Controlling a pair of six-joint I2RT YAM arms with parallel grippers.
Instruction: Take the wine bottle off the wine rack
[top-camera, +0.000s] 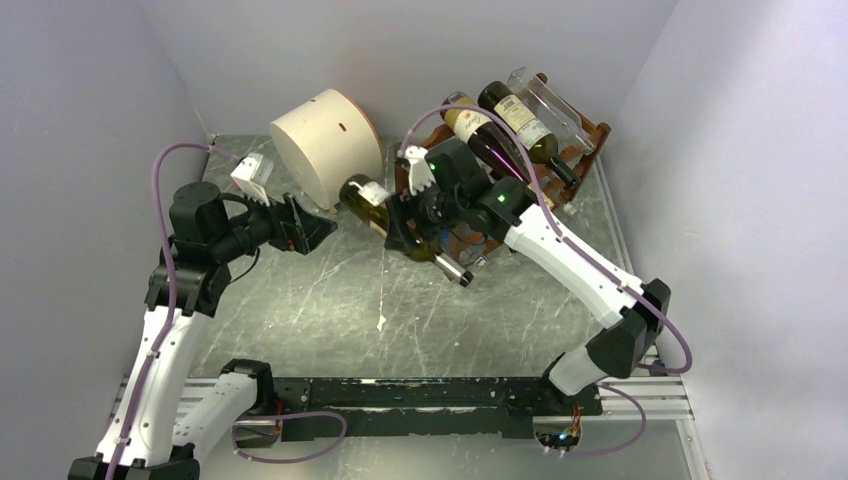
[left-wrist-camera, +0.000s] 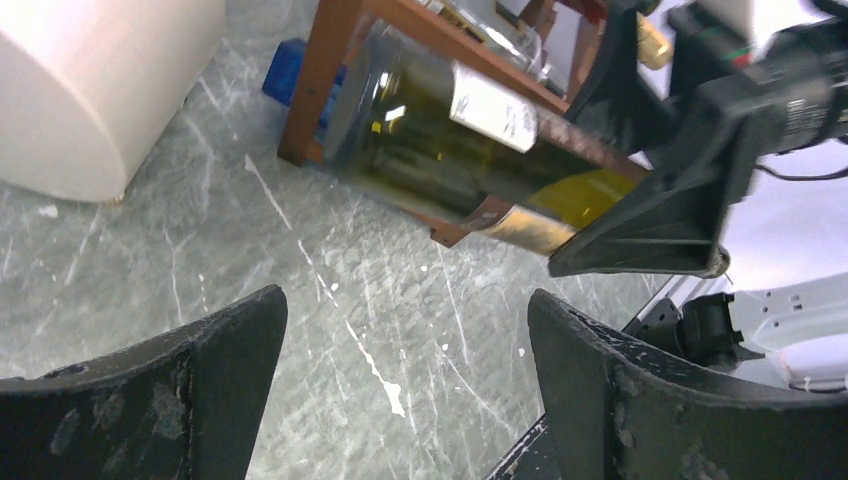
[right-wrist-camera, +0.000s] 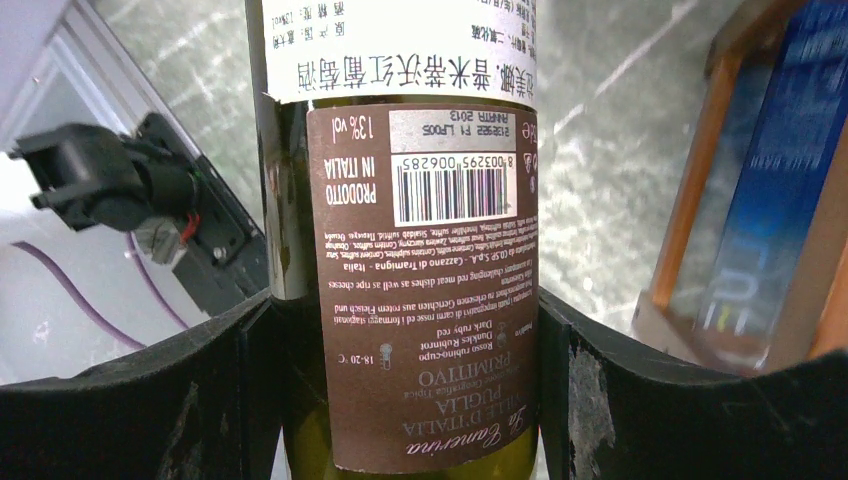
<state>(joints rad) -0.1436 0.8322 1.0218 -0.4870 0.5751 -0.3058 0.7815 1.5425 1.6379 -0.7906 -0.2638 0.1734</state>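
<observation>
Bright diffuse light, soft shadows, faint glare on table (top-camera: 330, 310)

This is a robotics lab, set up as a closed test cell. Plain pale walls (top-camera: 70, 120) box in a marble-patterned table (top-camera: 330, 320) on three sides. Along the table's near edge runs a bare aluminium rail (top-camera: 660, 395) with a black bar (top-camera: 400, 392) across it, where the left arm (top-camera: 165, 340) and the right arm (top-camera: 570, 255) have their bases. Purple cables (top-camera: 154, 185) loop loosely along both arms. The few things towards the far edge look like test props: a wine rack (left-wrist-camera: 316, 80), several wine bottles (top-camera: 372, 205) and a cream drum (top-camera: 320, 145).
</observation>
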